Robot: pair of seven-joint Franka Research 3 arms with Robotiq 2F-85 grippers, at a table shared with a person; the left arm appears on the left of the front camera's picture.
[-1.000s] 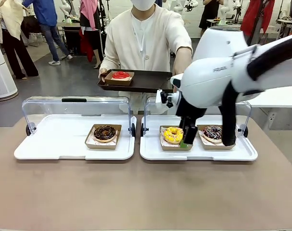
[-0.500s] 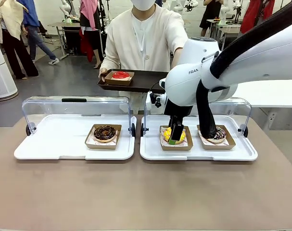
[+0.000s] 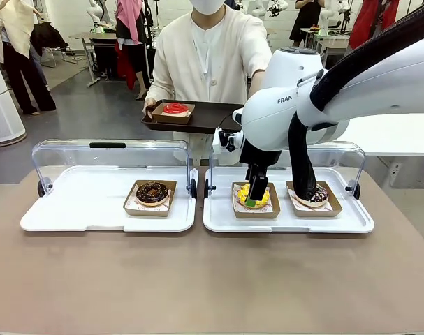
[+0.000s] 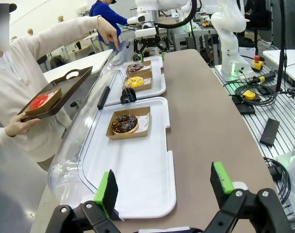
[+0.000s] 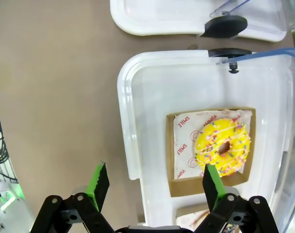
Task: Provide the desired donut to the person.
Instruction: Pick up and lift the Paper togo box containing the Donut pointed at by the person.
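My front camera faces the person [image 3: 210,56] across the table [image 3: 198,279]; both wrist cameras share the yellow donut [image 5: 223,145], close beyond my right pincer [image 5: 156,180].

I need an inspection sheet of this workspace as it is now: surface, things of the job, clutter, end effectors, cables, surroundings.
Surface: brown tabletop bears two white plastic trays with open clear lids, the left tray and the right tray.
Job's things: yellow sprinkled donut in a cardboard boat and chocolate sprinkled donut, right tray; dark chocolate donut, left tray; person holds dark serving tray with red donut.
Clutter: nothing seen.
End effectors: right end effector open, over the right tray beside the yellow donut; left end effector open, near the left tray's end.
Cables: loose black cables on the metal bench beside the table.
Surroundings: bystanders, other tables behind.
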